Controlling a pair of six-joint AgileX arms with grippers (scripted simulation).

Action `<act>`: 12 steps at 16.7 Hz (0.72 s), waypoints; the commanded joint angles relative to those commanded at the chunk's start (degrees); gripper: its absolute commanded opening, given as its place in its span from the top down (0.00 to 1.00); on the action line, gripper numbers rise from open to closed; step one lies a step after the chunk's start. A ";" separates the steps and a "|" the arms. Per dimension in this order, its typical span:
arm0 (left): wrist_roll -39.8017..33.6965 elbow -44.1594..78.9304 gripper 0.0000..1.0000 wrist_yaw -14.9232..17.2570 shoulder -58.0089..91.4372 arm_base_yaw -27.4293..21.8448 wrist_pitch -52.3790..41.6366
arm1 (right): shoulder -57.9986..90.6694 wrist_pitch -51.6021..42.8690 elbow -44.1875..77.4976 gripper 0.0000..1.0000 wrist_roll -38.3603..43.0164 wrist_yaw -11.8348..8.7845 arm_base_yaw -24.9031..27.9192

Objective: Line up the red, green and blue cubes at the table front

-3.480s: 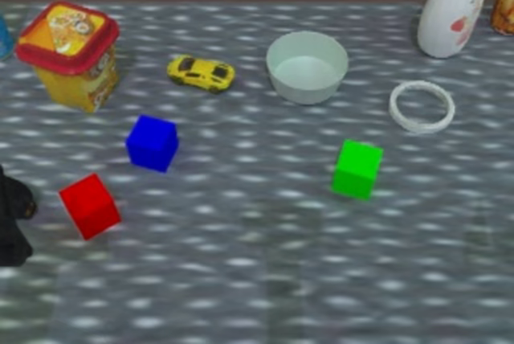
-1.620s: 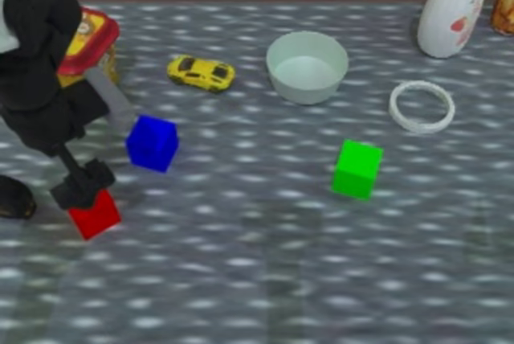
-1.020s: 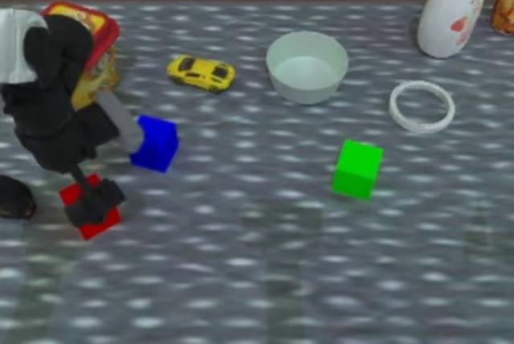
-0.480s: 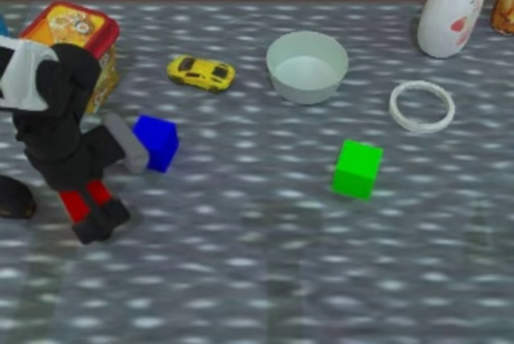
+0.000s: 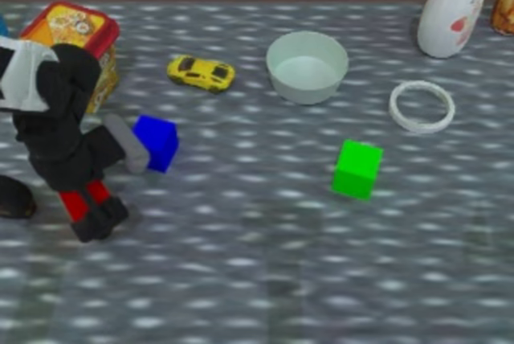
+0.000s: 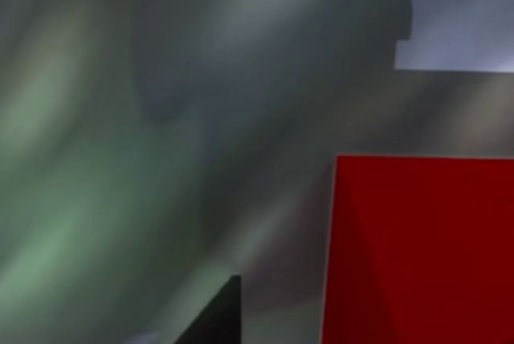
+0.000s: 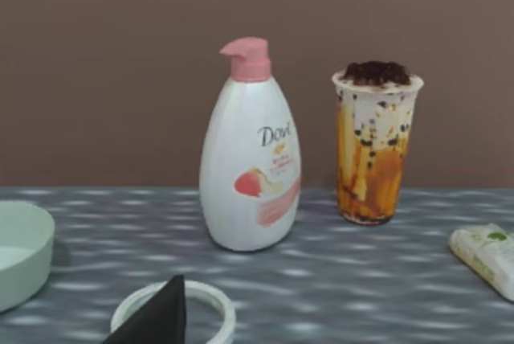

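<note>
No line has been formed yet. The red cube [image 5: 79, 202] is clamped between the fingers of the left gripper [image 5: 87, 209] at the table's [image 5: 265, 280] left side (its face fills the lower right of the left wrist view). The blue cube [image 5: 157, 141] and green cube [image 5: 357, 169] lie untouched mid-table, well apart. The right gripper is out of the top view, its finger state indiscernible.

Left arm [image 5: 56, 131] is bulky matte black, with a white band up top and a grey bar jutting off its side; its dark fingers [image 5: 100, 217] are squared-off blocks.
</note>
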 joint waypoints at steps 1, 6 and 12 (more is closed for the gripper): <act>0.00 0.00 0.68 0.00 0.00 0.00 0.00 | 0.00 0.00 0.00 0.00 0.00 0.00 0.00; 0.00 0.00 1.00 0.00 0.00 0.00 0.00 | 0.00 0.00 0.00 0.00 0.00 0.00 0.00; 0.00 0.00 1.00 0.00 0.00 0.00 0.00 | 0.00 0.00 0.00 0.00 0.00 0.00 0.00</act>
